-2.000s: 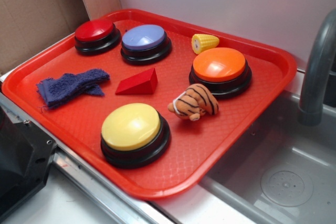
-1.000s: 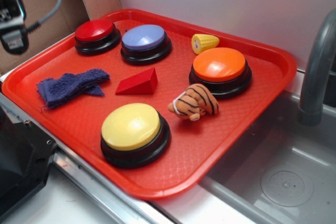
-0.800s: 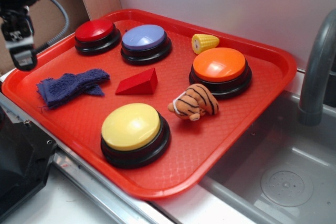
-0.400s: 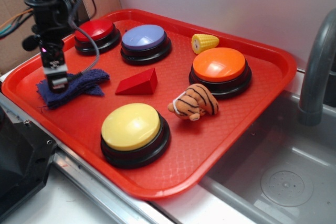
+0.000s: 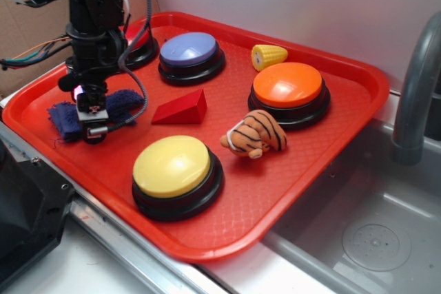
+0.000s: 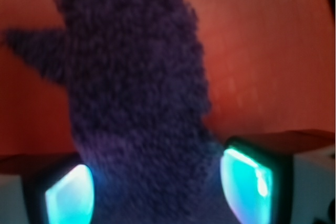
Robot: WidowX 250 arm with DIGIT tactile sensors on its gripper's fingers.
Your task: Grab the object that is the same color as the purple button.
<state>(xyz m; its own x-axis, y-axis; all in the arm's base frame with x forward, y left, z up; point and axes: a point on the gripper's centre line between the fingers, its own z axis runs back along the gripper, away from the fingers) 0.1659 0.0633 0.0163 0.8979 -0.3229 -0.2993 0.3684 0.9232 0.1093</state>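
Jaws: apart, one pad on each side of the rag (image 6: 136, 103) in the lower corners of the wrist view; the cloth fills the gap between them and nothing is clamped yet.
Gripper: the gripper (image 5: 93, 120) hangs low over the rag at the left of the exterior frame, and I cannot tell whether the tips touch the tray (image 5: 289, 191).
Risk, thin pinch: the rag lies flat and limp, so if the jaws close too high they may catch only loose pile and it could slip out on the lift.
Risk, tray: if the tips drive down hard they could scrape or push the tray, which sits partly over the sink edge at lower right.
Risk, drag: a grip on one end could trail the rest against the wedge (image 5: 180, 109) just to the right.
Risk, cable: the arm's cable hangs close above the rag's right end and could snag the frayed cloth.
Rag, look: dark blue-purple terry, fuzzy, with a ragged flap at upper left in the wrist view; it is blurred there.
Rag, place: left part of the tray, in front of the red button (image 5: 141, 49), which the arm mostly hides.
Match: the purple button (image 5: 189, 53) at upper centre has a paler lavender dome, yet the rag is the closest colour match on the tray.
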